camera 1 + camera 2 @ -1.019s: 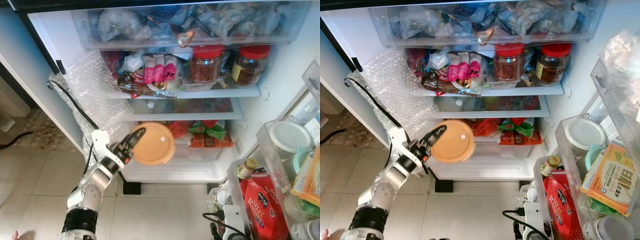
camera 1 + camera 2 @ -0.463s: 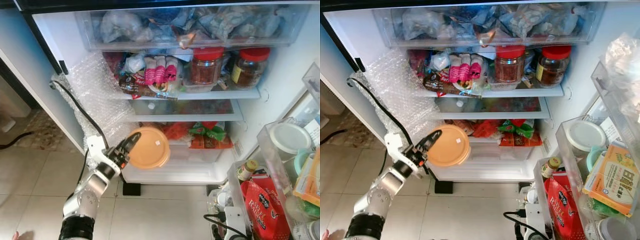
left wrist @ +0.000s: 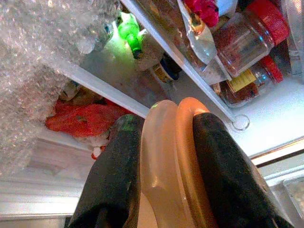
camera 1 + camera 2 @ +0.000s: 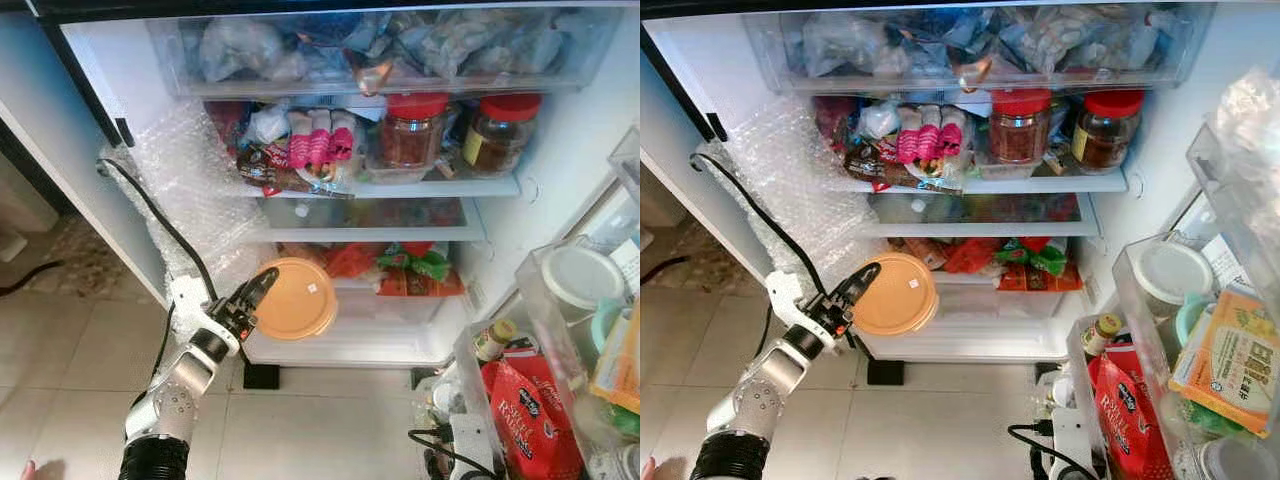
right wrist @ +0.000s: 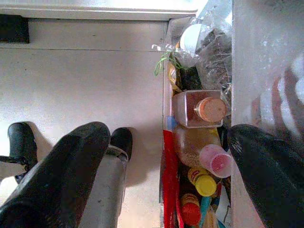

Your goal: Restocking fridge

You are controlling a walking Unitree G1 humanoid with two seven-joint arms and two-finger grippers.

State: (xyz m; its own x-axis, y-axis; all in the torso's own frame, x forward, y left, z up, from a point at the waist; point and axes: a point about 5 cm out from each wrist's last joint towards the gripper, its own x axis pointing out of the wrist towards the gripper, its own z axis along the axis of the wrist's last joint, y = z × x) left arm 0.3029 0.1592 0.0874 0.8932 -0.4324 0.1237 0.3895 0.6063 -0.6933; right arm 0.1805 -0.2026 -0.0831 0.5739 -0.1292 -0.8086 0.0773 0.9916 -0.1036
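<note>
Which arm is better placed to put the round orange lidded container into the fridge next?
Left. The left gripper is already shut on the round orange lidded container, holding it in front of the fridge's bottom shelf. The right gripper hangs open beside the door bin, holding nothing.

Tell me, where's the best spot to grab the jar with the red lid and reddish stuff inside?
Probably around the clear glass body of the red-lidded jar, just under the lid, coming straight from the front. It stands upright at the shelf's edge with another jar close beside it.

silver jointed left arm, black wrist band, left gripper with long black fingers
</note>
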